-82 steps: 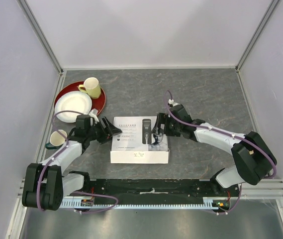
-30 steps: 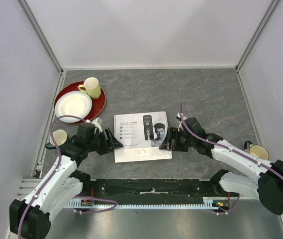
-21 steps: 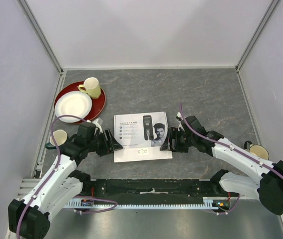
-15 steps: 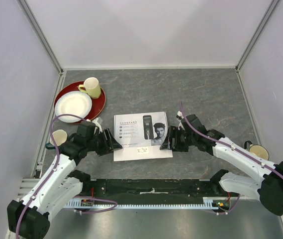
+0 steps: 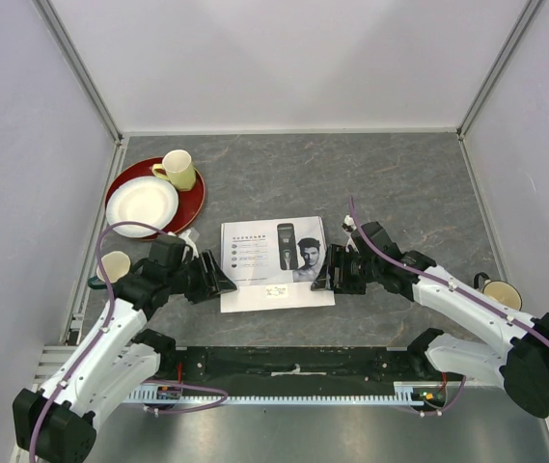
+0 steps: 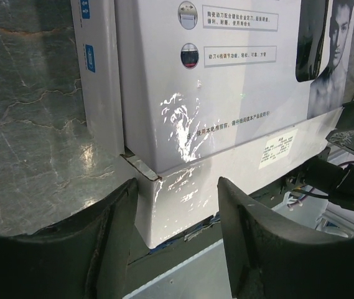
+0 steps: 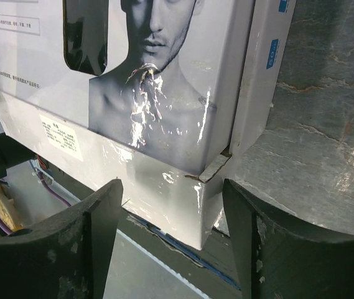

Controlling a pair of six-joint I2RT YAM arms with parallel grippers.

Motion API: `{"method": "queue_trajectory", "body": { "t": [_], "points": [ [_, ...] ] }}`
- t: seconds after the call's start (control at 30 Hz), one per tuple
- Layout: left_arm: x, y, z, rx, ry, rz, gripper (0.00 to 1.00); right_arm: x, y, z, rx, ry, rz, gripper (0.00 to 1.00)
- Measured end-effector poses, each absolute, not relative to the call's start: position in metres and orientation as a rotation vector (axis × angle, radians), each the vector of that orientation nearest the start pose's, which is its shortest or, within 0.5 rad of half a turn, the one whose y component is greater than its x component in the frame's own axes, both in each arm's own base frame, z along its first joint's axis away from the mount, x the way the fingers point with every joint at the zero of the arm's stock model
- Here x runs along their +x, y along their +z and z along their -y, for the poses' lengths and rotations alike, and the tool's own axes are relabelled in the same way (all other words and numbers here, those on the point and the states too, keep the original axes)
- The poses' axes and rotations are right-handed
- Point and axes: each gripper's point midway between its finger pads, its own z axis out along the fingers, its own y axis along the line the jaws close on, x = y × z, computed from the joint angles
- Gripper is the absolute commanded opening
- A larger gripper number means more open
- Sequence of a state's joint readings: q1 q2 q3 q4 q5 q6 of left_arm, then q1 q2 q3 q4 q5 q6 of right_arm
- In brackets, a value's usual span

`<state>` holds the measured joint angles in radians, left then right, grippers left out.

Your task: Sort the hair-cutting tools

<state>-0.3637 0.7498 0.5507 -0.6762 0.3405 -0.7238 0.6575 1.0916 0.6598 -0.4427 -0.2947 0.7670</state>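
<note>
The white cardboard box [image 5: 274, 253] lies in the middle of the table, its lid printed with a clipper and a man's face. The clipper, comb attachments, cord and brush are hidden; only the printed picture shows. My left gripper [image 5: 218, 280] is open at the box's near left corner, which sits between its fingers in the left wrist view [image 6: 177, 187]. My right gripper [image 5: 324, 280] is open at the near right corner, which sits between its fingers in the right wrist view [image 7: 172, 187]. The box fills both wrist views [image 6: 214, 93] [image 7: 133, 93].
A red tray [image 5: 193, 201] at the back left holds a white plate [image 5: 142, 203] and a yellow mug [image 5: 179, 170]. A small cup [image 5: 113, 265] stands left of my left arm. Another mug [image 5: 496, 289] stands at the right wall.
Since 2.7 s ago my right gripper left the lid and both grippers moved to the box's near corners. Over the last second the box's front face shows slightly less; the arms barely move.
</note>
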Motion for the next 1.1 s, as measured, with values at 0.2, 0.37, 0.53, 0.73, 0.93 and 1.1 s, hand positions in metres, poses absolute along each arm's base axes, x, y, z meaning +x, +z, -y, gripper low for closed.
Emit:
{"method": "queue_trajectory", "body": {
  "t": [0.2, 0.37, 0.53, 0.73, 0.93, 1.1],
  "points": [
    [0.157, 0.106, 0.152, -0.291, -0.856, -2.577, 0.59, 0.168, 0.1, -0.228, 0.006, 0.919, -2.655, 0.69],
    [0.157, 0.105, 0.151, -0.289, -0.84, -2.579, 0.58, 0.165, 0.095, -0.226, 0.015, 0.914, -2.667, 0.68],
    [0.157, 0.103, 0.15, -0.288, -0.822, -2.58, 0.6, 0.164, 0.091, -0.225, 0.021, 0.911, -2.675, 0.68],
    [0.156, 0.102, 0.151, -0.297, -0.819, -2.585, 0.56, 0.163, 0.088, -0.225, 0.031, 0.914, -2.675, 0.67],
    [0.155, 0.098, 0.15, -0.309, -0.801, -2.595, 0.52, 0.163, 0.086, -0.225, 0.04, 0.915, -2.678, 0.65],
    [0.152, 0.091, 0.15, -0.316, -0.792, -2.609, 0.51, 0.161, 0.082, -0.224, 0.043, 0.907, -2.683, 0.62]
  ]
}}
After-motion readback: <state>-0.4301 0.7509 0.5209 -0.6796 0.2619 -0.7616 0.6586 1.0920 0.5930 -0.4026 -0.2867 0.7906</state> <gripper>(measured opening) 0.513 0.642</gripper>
